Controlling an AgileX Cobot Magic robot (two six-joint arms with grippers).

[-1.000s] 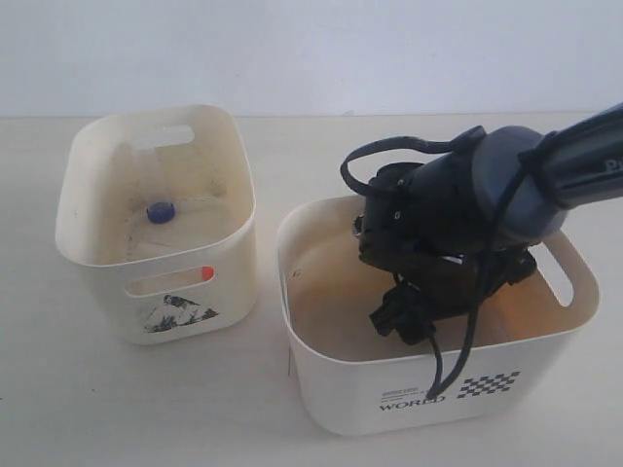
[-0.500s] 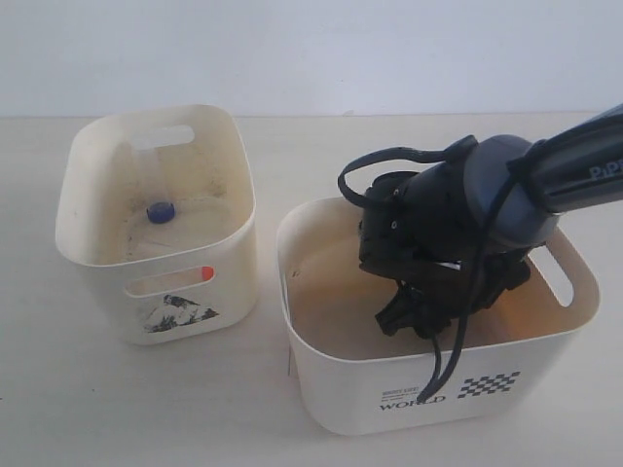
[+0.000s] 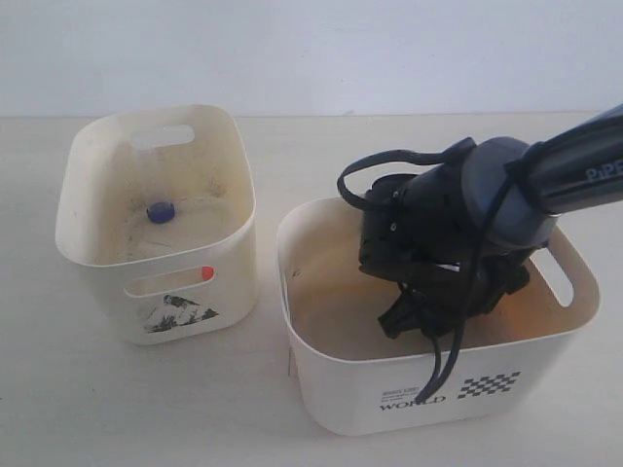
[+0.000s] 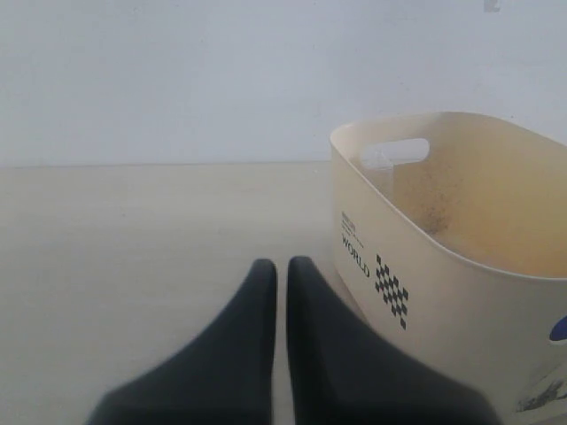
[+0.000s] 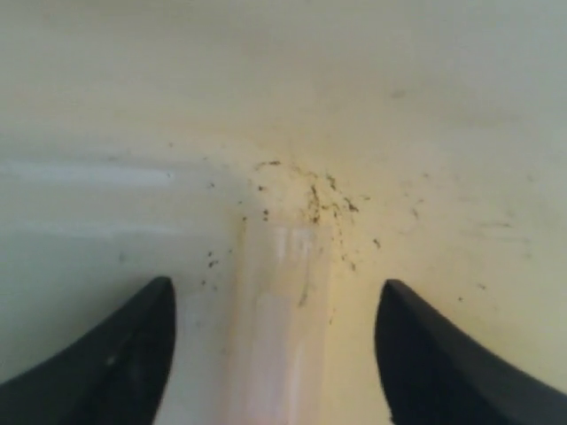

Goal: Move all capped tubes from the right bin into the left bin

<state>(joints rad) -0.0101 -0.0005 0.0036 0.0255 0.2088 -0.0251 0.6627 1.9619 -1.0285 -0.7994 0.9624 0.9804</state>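
Observation:
The right bin, wide and marked "WORLD", holds my right gripper, which reaches deep inside it. In the right wrist view the right gripper is open, with a clear tube lying on the speckled bin floor between its fingers; the tube's cap is out of view. The left bin with the picture sticker holds a blue-capped tube. An orange-red cap shows through its front slot. My left gripper is shut and empty over the table beside the left bin.
The right arm's dark body and loose cable cover most of the right bin's interior. A strip of bare table separates the two bins. A white wall stands behind the table.
My right arm has shifted slightly in the right bin. The left bin and its tubes have not moved.

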